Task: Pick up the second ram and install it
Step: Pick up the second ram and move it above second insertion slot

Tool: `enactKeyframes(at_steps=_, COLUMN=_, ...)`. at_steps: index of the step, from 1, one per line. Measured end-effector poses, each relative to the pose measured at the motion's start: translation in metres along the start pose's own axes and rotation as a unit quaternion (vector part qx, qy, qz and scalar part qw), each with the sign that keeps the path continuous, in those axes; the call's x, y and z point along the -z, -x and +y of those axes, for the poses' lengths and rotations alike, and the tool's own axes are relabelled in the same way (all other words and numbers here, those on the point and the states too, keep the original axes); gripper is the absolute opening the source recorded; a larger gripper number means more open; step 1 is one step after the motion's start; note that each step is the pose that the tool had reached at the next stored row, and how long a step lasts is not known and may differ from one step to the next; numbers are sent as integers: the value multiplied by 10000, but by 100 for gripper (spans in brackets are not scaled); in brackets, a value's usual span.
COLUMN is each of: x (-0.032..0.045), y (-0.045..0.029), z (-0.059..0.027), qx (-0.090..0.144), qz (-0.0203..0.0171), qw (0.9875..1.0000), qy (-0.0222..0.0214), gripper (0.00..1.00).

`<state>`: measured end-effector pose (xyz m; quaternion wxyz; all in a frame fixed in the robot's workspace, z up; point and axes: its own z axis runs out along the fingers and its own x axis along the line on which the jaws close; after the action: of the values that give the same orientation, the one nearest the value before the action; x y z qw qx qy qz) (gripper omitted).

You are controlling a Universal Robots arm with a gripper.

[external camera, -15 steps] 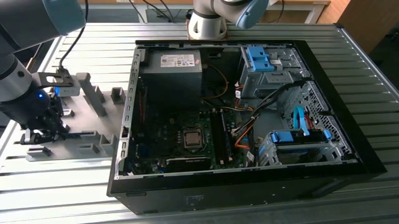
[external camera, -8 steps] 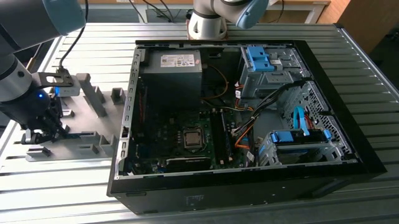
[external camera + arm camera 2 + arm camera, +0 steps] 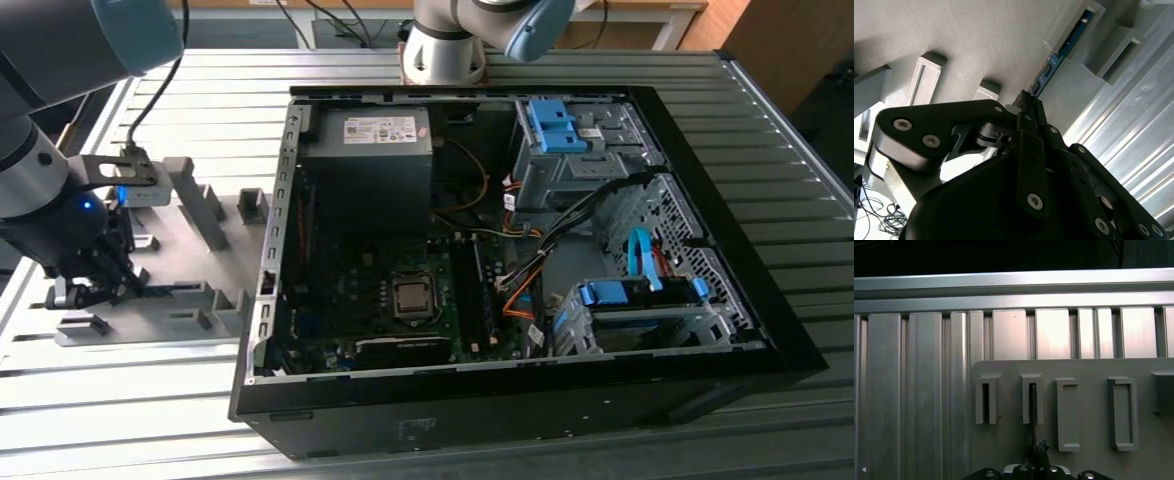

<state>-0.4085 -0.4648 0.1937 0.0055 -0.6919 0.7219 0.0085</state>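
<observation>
The gripper (image 3: 1027, 99), jaws narrow, pinches the near end of the second ram (image 3: 1063, 50), which stands on edge in the grey holder (image 3: 979, 35), its length running straight away from the gripper.

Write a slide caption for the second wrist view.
The gripper at the blue ram, which stands on edge in the slots of the grey fixture on a ribbed metal table.

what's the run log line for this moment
stage: pick | hand: closed on second ram | ram: edge-on, seated in grey fixture slot, not lifted | install: not done
</observation>
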Motion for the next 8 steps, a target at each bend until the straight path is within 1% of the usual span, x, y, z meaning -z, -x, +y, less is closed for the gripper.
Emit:
enactKeyframes(at_steps=3, x=11, y=0, z=0, qx=0, qz=3, qw=10000, qy=2, gripper=14)
enactKeyframes(at_steps=8, x=53, y=1, z=1, qx=0, qz=3, qw=10000, qy=2, gripper=14)
